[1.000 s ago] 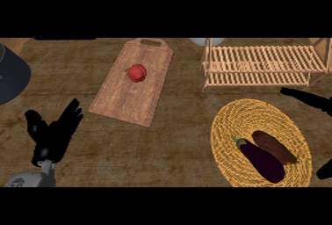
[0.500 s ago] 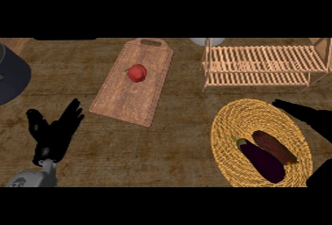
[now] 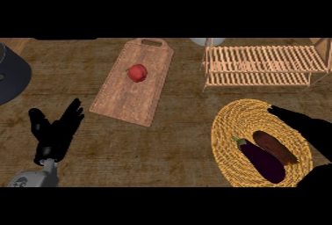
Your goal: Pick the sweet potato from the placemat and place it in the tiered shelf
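While right hand (image 3: 304, 127) is hovering over placemat (image 3: 227, 132), finger state unclear; next needing descent onto sweet potato (image 3: 275, 147) beside eggplant (image 3: 262, 160); left hand (image 3: 57, 132) resting, fingers spread.

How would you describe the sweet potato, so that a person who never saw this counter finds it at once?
Find the round woven straw placemat at the counter's right, below the slatted wooden tiered shelf. Two long vegetables lie on it side by side. The reddish-brown sweet potato is the right one; its neighbour, the dark purple eggplant, has a green stem.
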